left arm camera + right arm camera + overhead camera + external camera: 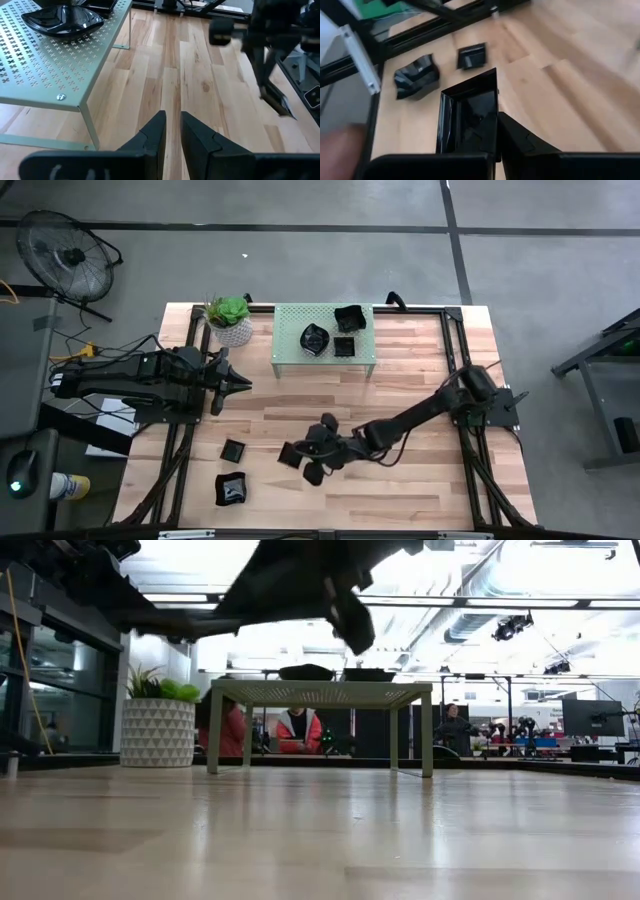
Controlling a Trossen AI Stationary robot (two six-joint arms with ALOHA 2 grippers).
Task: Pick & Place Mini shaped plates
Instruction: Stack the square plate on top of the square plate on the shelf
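Note:
My right gripper [303,456] is over the middle of the table's near half, shut on a square black plate [469,112]. Two more plates lie flat on the wood toward the near left corner: a small square one [233,450] and a wavy-rimmed one [231,488], both also in the right wrist view as the square plate [471,56] and the wavy plate [417,77]. Three black plates [315,338] sit on the green perforated rack [290,360]. My left gripper [173,125] waits left of the rack, holding nothing, its fingers a narrow gap apart. My right gripper holds the square plate by its edge nearest the wrist [490,135]. One finger [520,142] lies against that edge; the plate itself hides the other. The plate juts forward past the fingers, tilted, and is lifted clear of the table.
A white-potted green plant [232,320] stands at the rack's left end. The rack's legs [90,122] stand close ahead of my left gripper. Bare wood lies between the rack and the right arm. People sit in the room beyond the table [298,730].

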